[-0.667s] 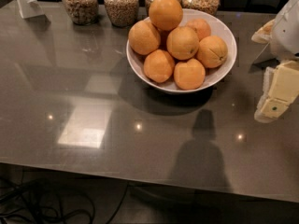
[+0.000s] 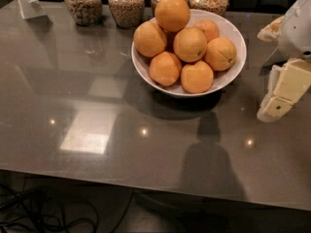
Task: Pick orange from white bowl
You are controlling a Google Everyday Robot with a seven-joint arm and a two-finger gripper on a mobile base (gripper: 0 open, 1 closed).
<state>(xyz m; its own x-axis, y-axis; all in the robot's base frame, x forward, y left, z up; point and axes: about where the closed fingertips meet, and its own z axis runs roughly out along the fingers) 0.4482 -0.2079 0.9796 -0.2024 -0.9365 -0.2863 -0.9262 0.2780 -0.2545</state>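
Though hardly nearer than before, gripper point(image 2: 267, 73) right of white bowl point(image 2: 233, 35), jaws apart, orange point(image 2: 172, 12) atop pile.

Bright, even colour on the topmost orange point(image 2: 172, 12), same hue as the six heaped around it. Glossy plain white for the bowl point(image 2: 140, 66). Speckled tan and brown in the jars point(image 2: 83, 5) behind the bowl. Dull grey-brown on the table point(image 2: 53, 81), with pale patches left of the bowl. Cream-white on the gripper point(image 2: 284, 93), right of the bowl.
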